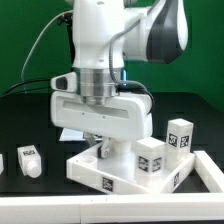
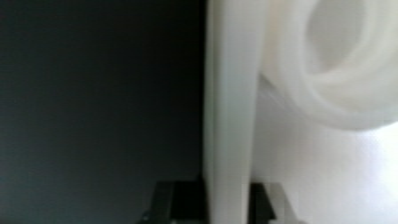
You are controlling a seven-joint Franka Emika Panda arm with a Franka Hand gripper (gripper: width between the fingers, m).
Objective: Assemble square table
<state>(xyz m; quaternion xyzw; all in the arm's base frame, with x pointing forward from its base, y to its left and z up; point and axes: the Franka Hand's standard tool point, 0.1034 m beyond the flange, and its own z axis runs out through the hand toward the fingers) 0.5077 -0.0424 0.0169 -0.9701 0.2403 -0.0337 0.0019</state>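
Observation:
The square table top (image 1: 105,172) lies in front of the arm as a shallow white tray. A chunky tagged leg (image 1: 150,157) stands on its corner toward the exterior view's right, and a second leg (image 1: 180,137) is just behind it. My gripper (image 1: 100,148) reaches down onto the top's edge, its fingertips hidden behind the hand. In the wrist view a thin white plate edge (image 2: 228,120) runs between the dark fingers (image 2: 178,203), and my gripper (image 2: 226,205) is shut on it. A rounded white part (image 2: 338,70) fills the side beside it.
A loose tagged leg (image 1: 28,160) lies on the black table at the exterior view's left, with another white piece (image 1: 2,162) cut off by the edge. A white bar (image 1: 208,172) sits at the right. A flat white sheet (image 1: 65,131) shows behind the hand.

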